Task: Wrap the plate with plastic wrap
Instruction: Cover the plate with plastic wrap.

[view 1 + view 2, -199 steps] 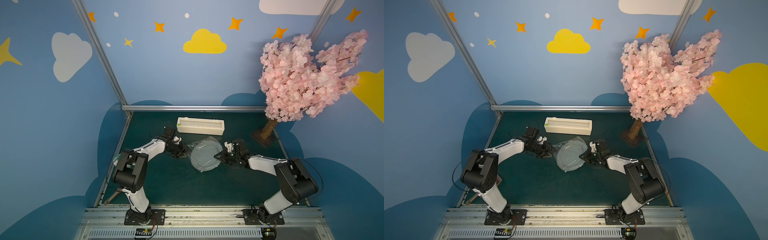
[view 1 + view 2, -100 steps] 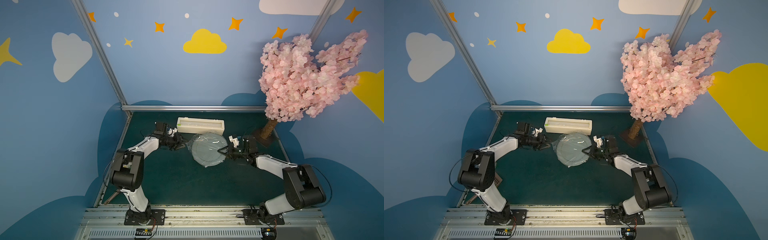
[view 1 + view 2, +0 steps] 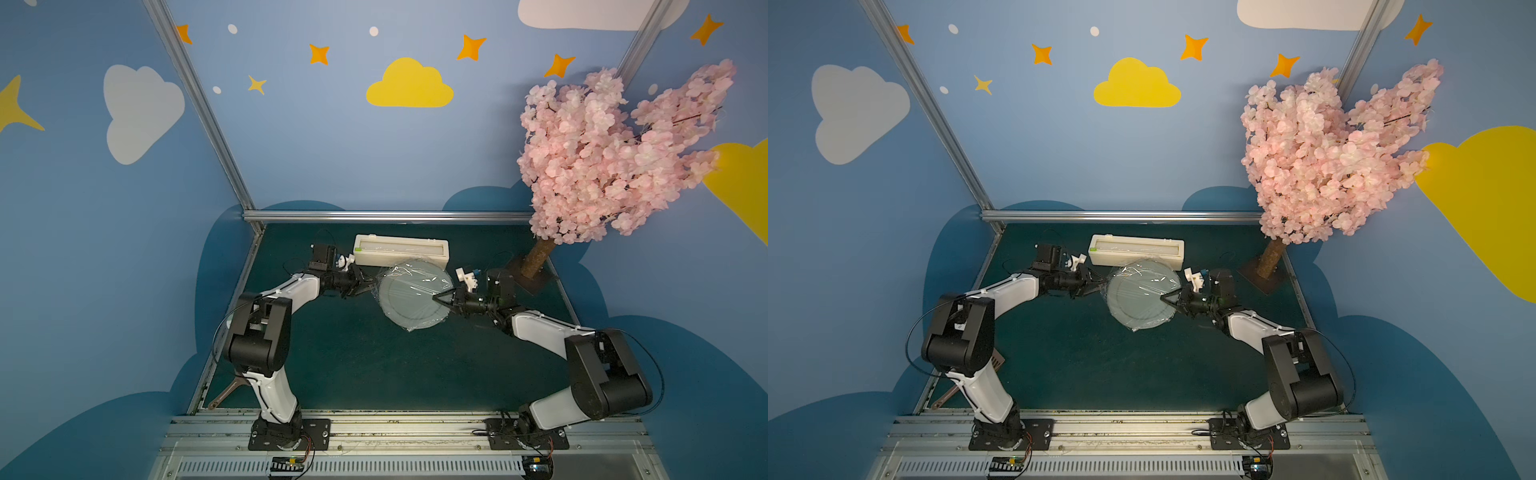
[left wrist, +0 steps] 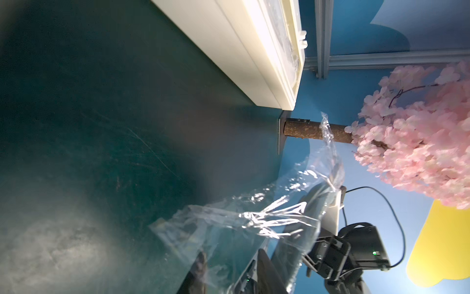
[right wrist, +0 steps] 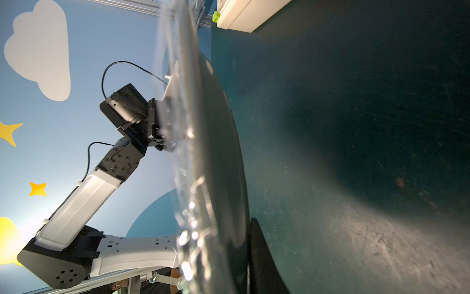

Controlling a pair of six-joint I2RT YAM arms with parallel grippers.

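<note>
One claw, the right gripper point(image 3: 437, 297), pinches the plate point(image 3: 405, 309) rim; plastic wrap point(image 4: 254, 216) obscures whether the left gripper point(image 3: 368, 286) grips.

Both arms stretch low and inward from the near corners, elbows bent. The right gripper point(image 3: 437, 298) pinches the plate's point(image 3: 409, 309) right rim. The left gripper point(image 3: 371, 286) points rightward, its closure unclear.

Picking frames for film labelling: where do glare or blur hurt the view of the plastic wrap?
Left wrist view: plastic wrap shows crisp white glints, near table blurred. Right wrist view: wrap and plate edge smeared, soft. In both top views: wrap is only faint glints over the plate.
</note>
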